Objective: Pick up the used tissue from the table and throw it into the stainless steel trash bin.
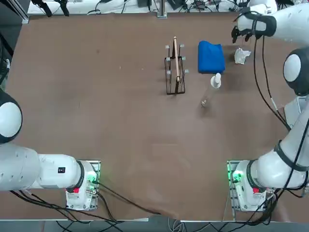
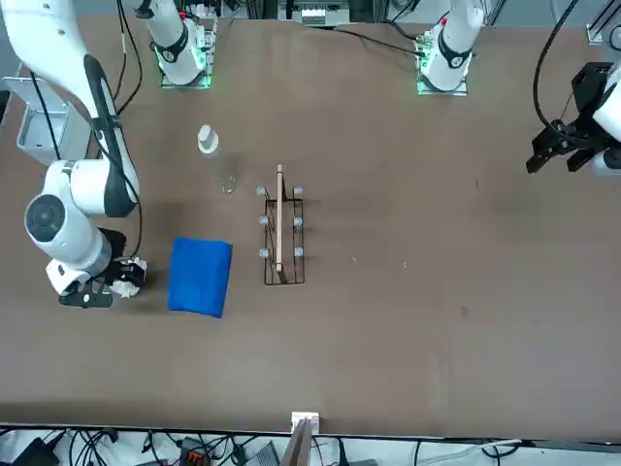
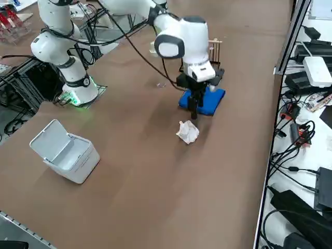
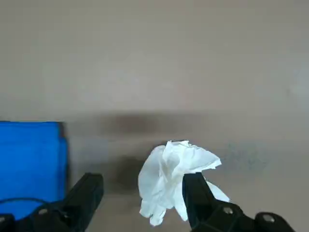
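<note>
White used tissue lying on table, R gripper hovering open over it, blue cloth at tissue's 9 o'clock in top view.

You'll find no readable text, labels, brands or numbers anywhere: not on the arms, the bin, the bottle or the counter.

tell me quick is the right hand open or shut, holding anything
Right hand: open, holding nothing, fingers high up, one over the used tissue on the table.
</note>
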Controlling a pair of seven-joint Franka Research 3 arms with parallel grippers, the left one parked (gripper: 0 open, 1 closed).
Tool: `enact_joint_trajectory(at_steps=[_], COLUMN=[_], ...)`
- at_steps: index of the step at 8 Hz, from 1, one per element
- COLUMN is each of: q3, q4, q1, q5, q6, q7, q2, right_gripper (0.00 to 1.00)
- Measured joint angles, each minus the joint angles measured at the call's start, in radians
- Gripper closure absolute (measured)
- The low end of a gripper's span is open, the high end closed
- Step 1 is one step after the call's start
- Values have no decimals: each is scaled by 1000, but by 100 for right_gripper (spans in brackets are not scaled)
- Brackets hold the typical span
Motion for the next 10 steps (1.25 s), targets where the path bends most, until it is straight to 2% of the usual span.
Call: enact_joint_trajectory(at_steps=[9, 10], q3=[-4, -4], q4=[-55, -67], q1=[-34, -40], q5=[-7, -7], q6=[108, 130], q7=[0, 0], q2=[77, 78], right_gripper=[1, 11])
